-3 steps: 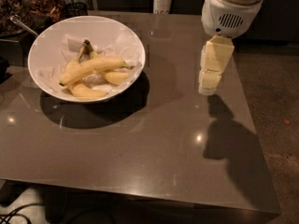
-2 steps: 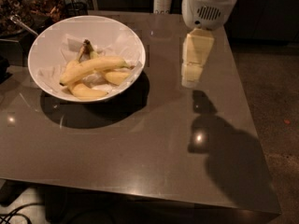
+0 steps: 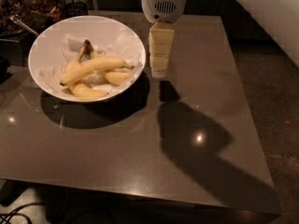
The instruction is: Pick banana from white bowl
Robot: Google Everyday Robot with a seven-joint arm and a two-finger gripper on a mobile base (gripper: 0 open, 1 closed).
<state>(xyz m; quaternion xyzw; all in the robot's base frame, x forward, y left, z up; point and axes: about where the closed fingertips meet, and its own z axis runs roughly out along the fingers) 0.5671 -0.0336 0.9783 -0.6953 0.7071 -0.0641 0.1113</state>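
Approach step: the gripper [image 3: 160, 69] hangs at upper centre of frame, just right of the white bowl [image 3: 100, 26] rim, its spread not discernible; the banana [image 3: 93, 66] lies ungrasped on paper inside the bowl, upper left, so you would next shift left over it and descend.

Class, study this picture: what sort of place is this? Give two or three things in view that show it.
Probably an indoor kitchen or dining area used for robot trials: a dark table holds a white bowl of bananas, and the gripper hangs beside its rim.
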